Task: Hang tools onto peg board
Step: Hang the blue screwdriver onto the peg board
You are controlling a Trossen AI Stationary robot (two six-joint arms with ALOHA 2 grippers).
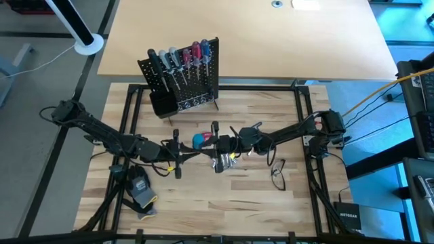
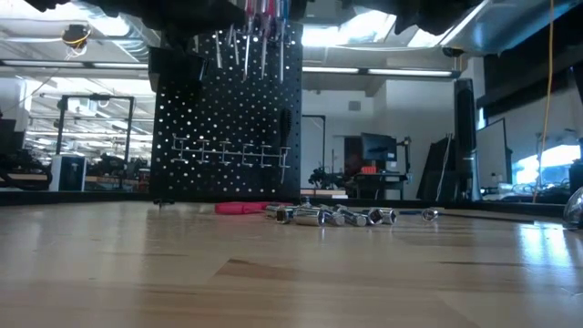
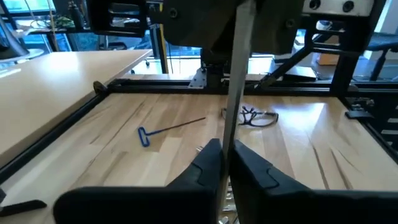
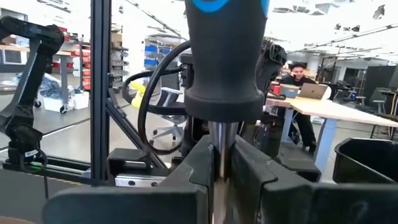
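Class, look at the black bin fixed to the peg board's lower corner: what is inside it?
From above, the bin on the peg board shows only a dark interior; no tool is visible inside, though its shadowed bottom cannot be checked.

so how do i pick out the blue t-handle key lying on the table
Start from the black peg board at the back of the wooden table and come forward and to the right, under the right arm. The blue T-handle key lies flat beside the safety glasses: a thin dark shaft with a short blue crossbar.
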